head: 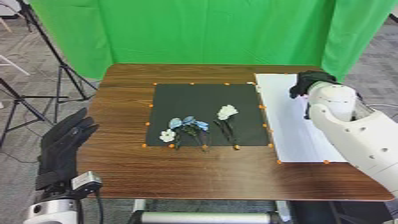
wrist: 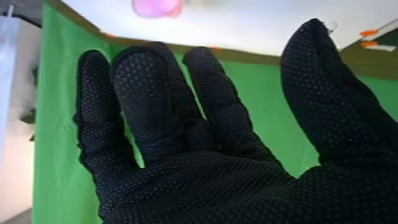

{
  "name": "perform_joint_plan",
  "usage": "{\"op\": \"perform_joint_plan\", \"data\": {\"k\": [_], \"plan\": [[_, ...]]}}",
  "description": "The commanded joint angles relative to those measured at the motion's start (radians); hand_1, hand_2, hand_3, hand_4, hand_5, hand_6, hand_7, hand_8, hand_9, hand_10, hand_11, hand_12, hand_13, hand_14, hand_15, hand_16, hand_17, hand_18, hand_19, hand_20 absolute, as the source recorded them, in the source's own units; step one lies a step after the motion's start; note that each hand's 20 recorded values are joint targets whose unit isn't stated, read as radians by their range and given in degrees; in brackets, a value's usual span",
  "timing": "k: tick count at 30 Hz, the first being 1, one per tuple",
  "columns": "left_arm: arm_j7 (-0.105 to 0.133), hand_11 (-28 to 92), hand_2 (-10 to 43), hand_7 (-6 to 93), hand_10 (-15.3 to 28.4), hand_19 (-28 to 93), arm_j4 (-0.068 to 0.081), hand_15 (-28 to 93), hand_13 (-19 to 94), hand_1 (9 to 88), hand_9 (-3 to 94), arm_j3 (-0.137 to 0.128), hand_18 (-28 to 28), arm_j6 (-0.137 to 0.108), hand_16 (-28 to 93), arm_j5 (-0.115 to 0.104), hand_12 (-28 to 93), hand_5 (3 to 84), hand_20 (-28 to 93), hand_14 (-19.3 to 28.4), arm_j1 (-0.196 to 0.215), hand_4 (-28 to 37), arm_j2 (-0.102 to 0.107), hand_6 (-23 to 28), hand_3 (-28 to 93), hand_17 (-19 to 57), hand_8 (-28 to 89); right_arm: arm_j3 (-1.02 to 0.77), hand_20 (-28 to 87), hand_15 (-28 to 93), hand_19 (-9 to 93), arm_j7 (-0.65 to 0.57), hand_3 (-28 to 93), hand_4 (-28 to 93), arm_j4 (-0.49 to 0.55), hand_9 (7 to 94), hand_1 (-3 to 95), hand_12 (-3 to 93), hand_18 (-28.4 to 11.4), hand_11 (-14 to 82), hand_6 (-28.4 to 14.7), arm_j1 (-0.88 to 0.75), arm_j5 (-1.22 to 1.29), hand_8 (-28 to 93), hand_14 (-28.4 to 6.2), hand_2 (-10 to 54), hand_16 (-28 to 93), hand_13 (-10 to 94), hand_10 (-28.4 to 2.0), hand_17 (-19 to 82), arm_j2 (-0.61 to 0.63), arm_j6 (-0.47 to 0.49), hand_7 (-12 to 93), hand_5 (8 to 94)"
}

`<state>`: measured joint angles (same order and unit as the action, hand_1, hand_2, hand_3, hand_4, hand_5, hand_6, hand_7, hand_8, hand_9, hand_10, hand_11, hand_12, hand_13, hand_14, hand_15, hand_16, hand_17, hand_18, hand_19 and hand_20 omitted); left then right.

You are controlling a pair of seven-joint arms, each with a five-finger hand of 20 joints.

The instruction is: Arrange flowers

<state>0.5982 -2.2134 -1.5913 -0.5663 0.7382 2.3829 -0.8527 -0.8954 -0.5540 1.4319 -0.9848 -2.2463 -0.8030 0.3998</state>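
Green cloth [head: 204, 32] hangs in folds behind the brown wooden table [head: 191, 175]. My mesh-textured right hand [head: 313, 81] is spread; ruffled flowers [head: 227, 111] lie flat.

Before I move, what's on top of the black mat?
Blue flowers, a small white flower beside them, a larger white bloom to their right; orange markers around the mat. Surface under the flowers is covered.

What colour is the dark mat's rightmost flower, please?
The flower is white, clearest in the head view.
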Motion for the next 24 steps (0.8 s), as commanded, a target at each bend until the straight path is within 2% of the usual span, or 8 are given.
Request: {"op": "perform_joint_plan", "data": {"k": [1, 6, 8, 9, 16, 18, 20, 24], "plan": [[-0.003, 38, 4.1, 16.9, 19.3, 57, -0.005, 64, 23, 27.0, 33.2, -0.009, 20.7, 0.011, -17, 0.001, 6, 39.2, 4, 26.1, 0.01, -18.9, -0.004, 10.4, 83, -10.5, -11, -0.022, 10, 82, 80, -0.03, 86, -25, -0.037, 47.4, 24.1, 15.9, -23.0, 17.8, -8.6, -0.009, -0.011, -11, -13.2, -1.4, 15, 58, -21.2, 20, -0.007, 0.03, 16, 45.7], [0.0, 38, 4.1, 16.6, 19.3, 57, -0.005, 64, 23, 27.1, 33.2, -0.007, 20.8, 0.007, -17, -0.006, 6, 39.2, 3, 26.2, 0.011, -18.9, -0.003, 10.5, 83, -10.5, -11, -0.053, 10, 82, 80, -0.022, 86, -25, -0.045, 46.7, 24.2, 15.8, -23.0, 16.7, -8.5, -0.029, -0.029, -11, -13.3, -1.5, 15, 58, -21.5, 20, -0.026, 0.067, 16, 45.8], [-0.008, 38, 4.1, 16.7, 19.3, 57, -0.005, 64, 23, 27.1, 33.2, -0.009, 20.8, 0.011, -17, 0.003, 6, 39.2, 3, 26.2, 0.011, -18.9, -0.01, 10.5, 83, -10.5, -11, -0.056, 9, 82, 80, -0.022, 86, -25, -0.05, 46.6, 24.3, 15.7, -22.9, 16.4, -8.5, -0.036, -0.028, -11, -13.2, -1.5, 15, 58, -21.5, 20, -0.029, 0.067, 16, 45.8], [-0.004, 38, 4.1, 16.7, 19.3, 57, -0.005, 64, 23, 27.1, 33.3, -0.007, 20.8, 0.009, -17, -0.003, 6, 39.3, 3, 26.1, 0.011, -18.9, -0.005, 10.5, 83, -10.5, -11, -0.06, 9, 82, 80, -0.023, 86, -25, -0.051, 46.6, 24.3, 15.7, -23.0, 16.3, -8.5, -0.039, -0.027, -11, -13.2, -1.5, 15, 58, -21.5, 20, -0.031, 0.074, 16, 45.8], [0.003, 38, 4.1, 16.7, 19.2, 57, -0.006, 64, 23, 27.2, 33.3, -0.007, 20.8, 0.003, -17, -0.011, 6, 39.4, 3, 26.2, 0.011, -19.0, 0.002, 10.5, 83, -10.5, -11, -0.075, 9, 83, 80, -0.02, 86, -25, -0.073, 46.7, 24.9, 15.6, -23.0, 16.3, -8.3, -0.045, -0.045, -11, -13.2, -1.6, 15, 59, -19.2, 20, -0.041, 0.098, 16, 46.4], [-0.005, 38, 4.2, 16.6, 19.2, 57, -0.007, 64, 23, 27.2, 33.2, -0.012, 20.8, 0.008, -17, -0.002, 6, 39.3, 3, 26.2, 0.016, -19.0, -0.006, 10.5, 83, -10.5, -11, -0.08, 9, 83, 80, -0.02, 86, -25, -0.076, 46.9, 24.9, 15.5, -23.0, 16.3, -8.4, -0.049, -0.048, -11, -13.4, -1.6, 15, 59, -18.8, 20, -0.044, 0.104, 16, 46.6], [0.005, 38, 4.1, 16.6, 19.3, 57, -0.008, 64, 23, 27.2, 33.3, -0.009, 20.8, 0.001, -17, -0.011, 6, 39.4, 3, 26.2, 0.018, -19.0, 0.003, 10.5, 83, -10.5, -11, -0.086, 9, 83, 80, -0.023, 86, -25, -0.074, 47.2, 25.4, 15.5, -23.0, 16.4, -8.4, -0.058, -0.047, -11, -13.3, -1.7, 15, 59, -18.1, 20, -0.044, 0.103, 16, 47.0], [-0.001, 38, 4.1, 16.7, 19.3, 57, -0.009, 64, 23, 27.2, 33.3, -0.01, 20.8, 0.003, -17, -0.007, 6, 39.3, 3, 26.2, 0.02, -18.9, -0.002, 10.4, 83, -10.5, -11, -0.079, 9, 83, 80, -0.038, 86, -26, -0.071, 52.2, 28.2, 15.6, -22.4, 19.2, -7.7, -0.071, -0.041, -11, -12.4, -1.9, 15, 61, -16.7, 21, -0.042, 0.078, 17, 49.3]]}}
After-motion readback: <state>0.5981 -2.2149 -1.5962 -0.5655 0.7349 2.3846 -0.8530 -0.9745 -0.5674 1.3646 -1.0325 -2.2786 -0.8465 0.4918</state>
